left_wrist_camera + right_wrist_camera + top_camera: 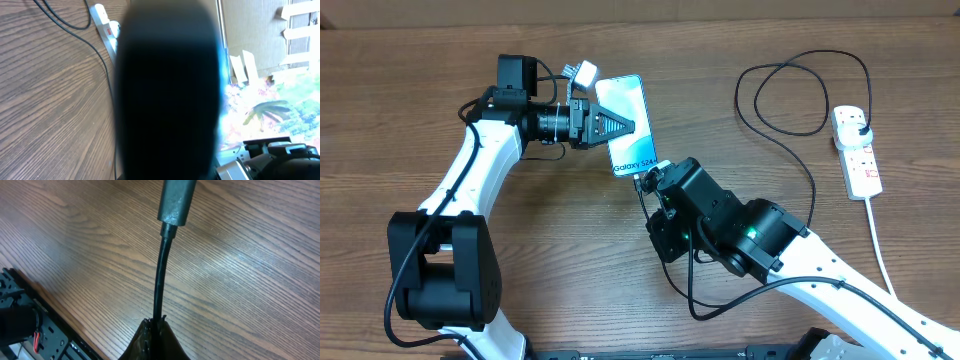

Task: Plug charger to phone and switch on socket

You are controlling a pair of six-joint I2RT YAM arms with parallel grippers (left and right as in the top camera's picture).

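overhead: bright, even, soft shadows | left wrist: centre black, unfocused; right edge overexposed | right wrist: sharp

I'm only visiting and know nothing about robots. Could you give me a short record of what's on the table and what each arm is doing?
left gripper: shut on the phone
right gripper: shut on the charger, a little behind its tip
tip: at the phone's bottom edge, apparently just outside the port
plug: sits in the socket
socket: lies on the table, away from both arms
switch: too small to tell if it is on
cable: loops over the table from plug to right gripper
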